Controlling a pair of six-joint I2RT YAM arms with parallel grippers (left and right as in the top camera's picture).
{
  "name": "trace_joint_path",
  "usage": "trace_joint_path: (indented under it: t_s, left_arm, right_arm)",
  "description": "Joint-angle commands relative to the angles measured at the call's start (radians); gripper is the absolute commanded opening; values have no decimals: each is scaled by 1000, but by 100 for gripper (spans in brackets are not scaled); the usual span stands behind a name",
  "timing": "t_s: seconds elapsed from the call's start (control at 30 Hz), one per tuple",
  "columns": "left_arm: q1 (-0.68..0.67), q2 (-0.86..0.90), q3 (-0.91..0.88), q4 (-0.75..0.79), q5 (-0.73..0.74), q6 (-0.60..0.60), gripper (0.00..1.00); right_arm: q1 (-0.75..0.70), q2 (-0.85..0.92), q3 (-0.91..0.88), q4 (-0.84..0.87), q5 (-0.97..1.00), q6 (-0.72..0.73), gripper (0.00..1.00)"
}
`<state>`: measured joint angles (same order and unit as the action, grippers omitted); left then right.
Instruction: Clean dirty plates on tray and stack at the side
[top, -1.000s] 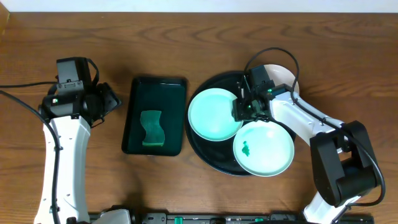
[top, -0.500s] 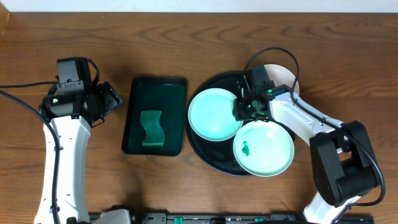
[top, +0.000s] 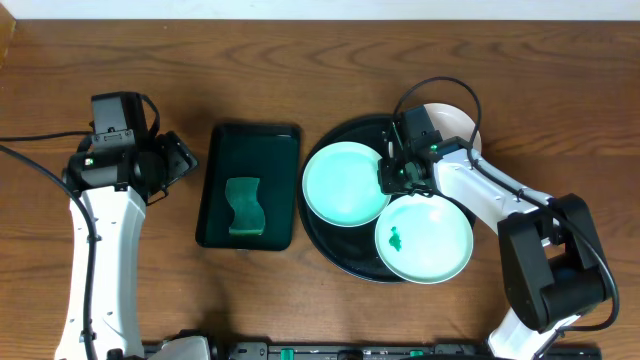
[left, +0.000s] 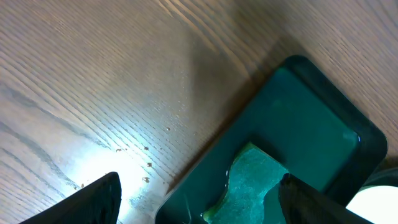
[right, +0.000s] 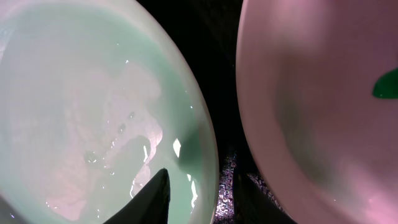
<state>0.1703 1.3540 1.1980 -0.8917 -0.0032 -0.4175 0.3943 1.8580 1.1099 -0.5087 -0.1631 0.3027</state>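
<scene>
Two mint-green plates lie on the round black tray (top: 335, 248). The left plate (top: 345, 182) looks wet and has no smear. The right plate (top: 428, 245) has a small dark green smear (top: 396, 239). A white plate (top: 458, 118) lies off the tray at the back right, partly hidden by the arm. My right gripper (top: 392, 178) is open and straddles the left plate's right rim (right: 81, 93). One finger is inside that plate and the other is over the black tray (right: 217, 62), beside the right plate (right: 311, 93). My left gripper (top: 180, 158) is open and empty.
A rectangular dark green tray (top: 225, 150) stands left of the black tray and holds a green sponge (top: 245, 208). In the left wrist view the sponge (left: 249, 180) and this tray's corner (left: 298, 112) lie between my fingers. Bare wood lies to the left.
</scene>
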Motion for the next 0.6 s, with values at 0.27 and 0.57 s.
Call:
trace_joint_path:
  t_s: [0.27, 0.57]
  left_arm:
    - [4, -2, 17, -5, -9, 6, 81]
    - [4, -2, 17, -5, -9, 6, 81]
  right_arm:
    - [13, 11, -41, 48, 9, 19, 22]
    - [13, 10, -41, 48, 1, 26, 1]
